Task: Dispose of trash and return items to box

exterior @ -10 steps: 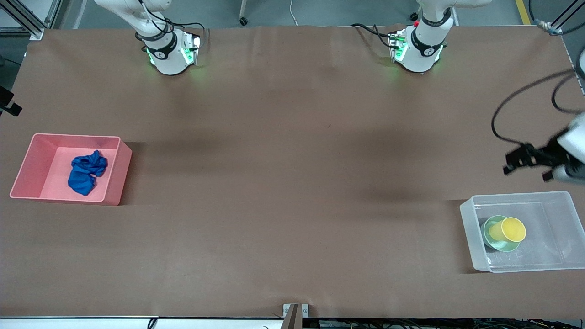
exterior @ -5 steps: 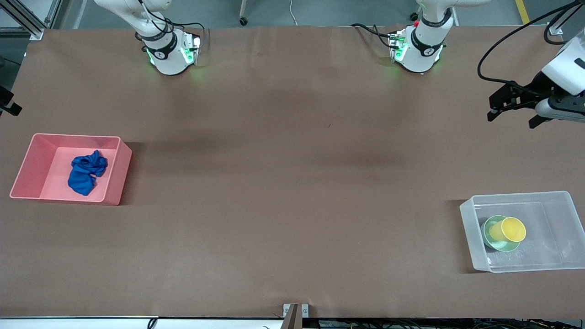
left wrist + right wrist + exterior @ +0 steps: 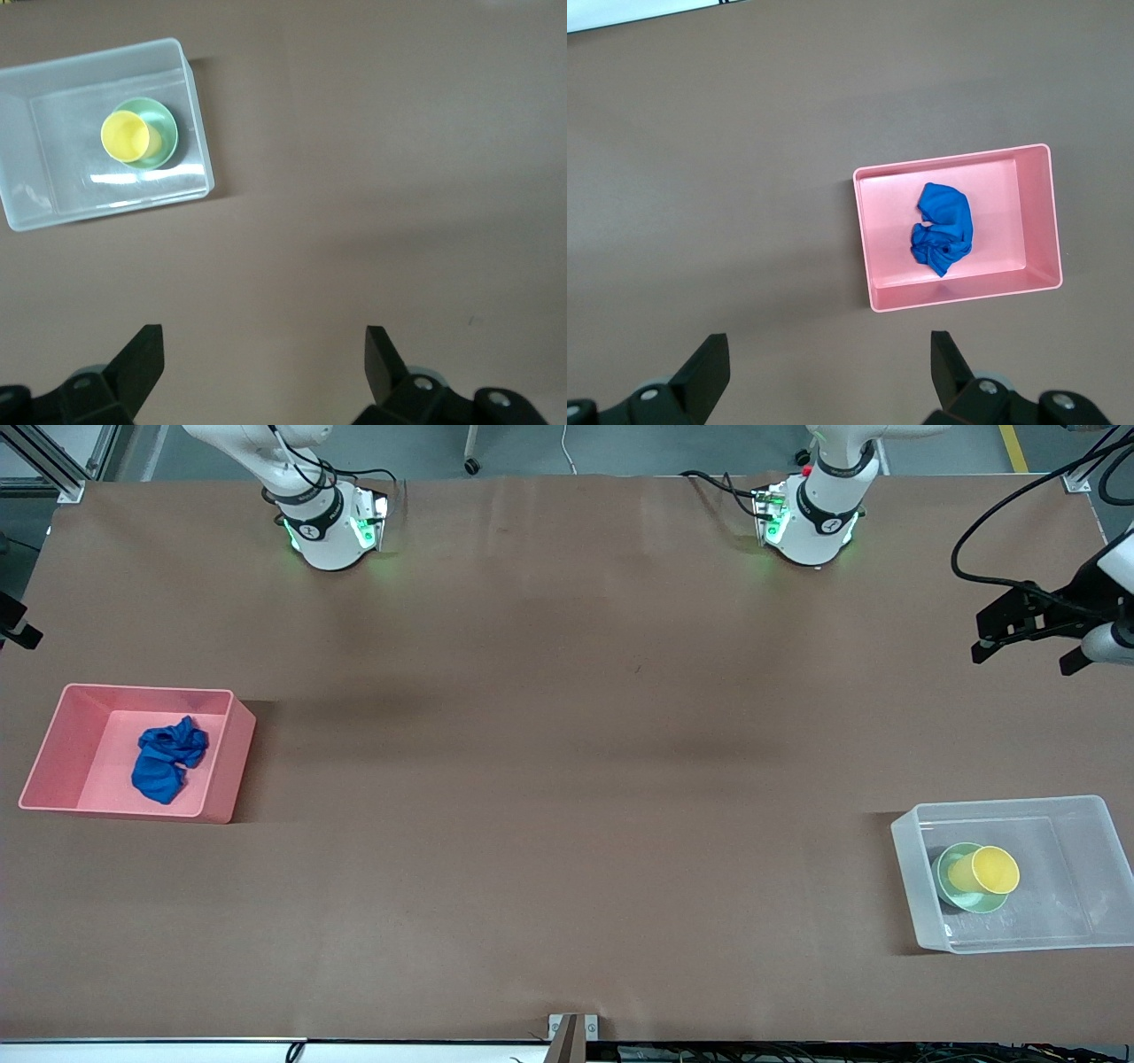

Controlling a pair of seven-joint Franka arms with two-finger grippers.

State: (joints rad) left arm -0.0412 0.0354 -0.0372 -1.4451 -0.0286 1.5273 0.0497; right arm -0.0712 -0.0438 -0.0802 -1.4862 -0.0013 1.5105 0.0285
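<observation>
Front view: left gripper (image 3: 1028, 642) has pulled up off the box (image 3: 912, 886), fingers apart, empty; right gripper (image 3: 828, 367) fingers apart too. Cup (image 3: 994, 870), bowl (image 3: 959, 886) boxed; trash (image 3: 166, 760) binned — looks done.

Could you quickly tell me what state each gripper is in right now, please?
Left gripper: open, holding nothing, up over the table at the left arm's end.
Right gripper: open, holding nothing, high over bare table near the pink bin.

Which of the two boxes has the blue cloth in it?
The pink bin, at the right arm's end of the table, holds the blue cloth wad. The clear plastic bin holds a yellow cup and green bowl instead.
</observation>
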